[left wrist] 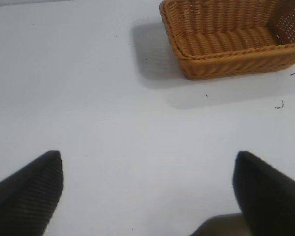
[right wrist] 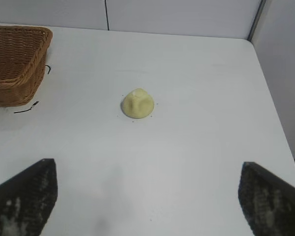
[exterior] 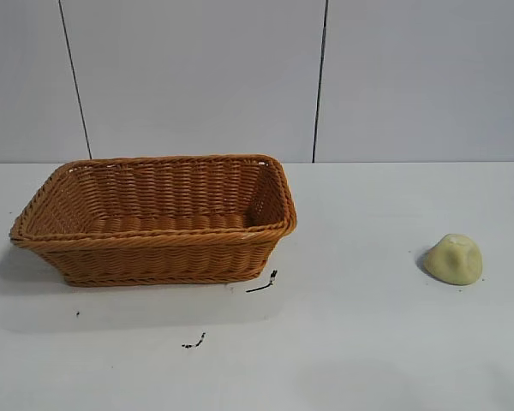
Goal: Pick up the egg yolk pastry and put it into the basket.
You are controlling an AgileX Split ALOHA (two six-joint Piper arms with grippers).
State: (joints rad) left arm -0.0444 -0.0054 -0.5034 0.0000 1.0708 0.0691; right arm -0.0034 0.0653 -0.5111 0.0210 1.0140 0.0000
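Egg yolk pastry sits on the white table at the right side of the ext. view, well apart from the basket. Pale yellow dome, top slightly dented, flat side down, nothing touching it. Right wrist view shows it alone on bare tabletop, ahead of the right gripper and roughly centred between its two dark fingers.

Basket is at the left-centre of the ext. view, upright on the table, orange-brown wicker w/ flared sides and braided rim. Inside looks bare as far as the ext. and left wrist views reach; near-wall interior is hidden by the rim, so can't be fully sure there. A corner of it also shows in the right wrist view.

Small dark marks on the table: one thin squiggle just beside the basket's front right corner, another nearer the front edge.

Left gripper: fingers spread wide, nothing between them, over bare table w/ the basket farther off. Right gripper: also spread wide, holding nothing, clear of the pastry. Neither arm shows in the ext. view. Grey wall panels behind the table.
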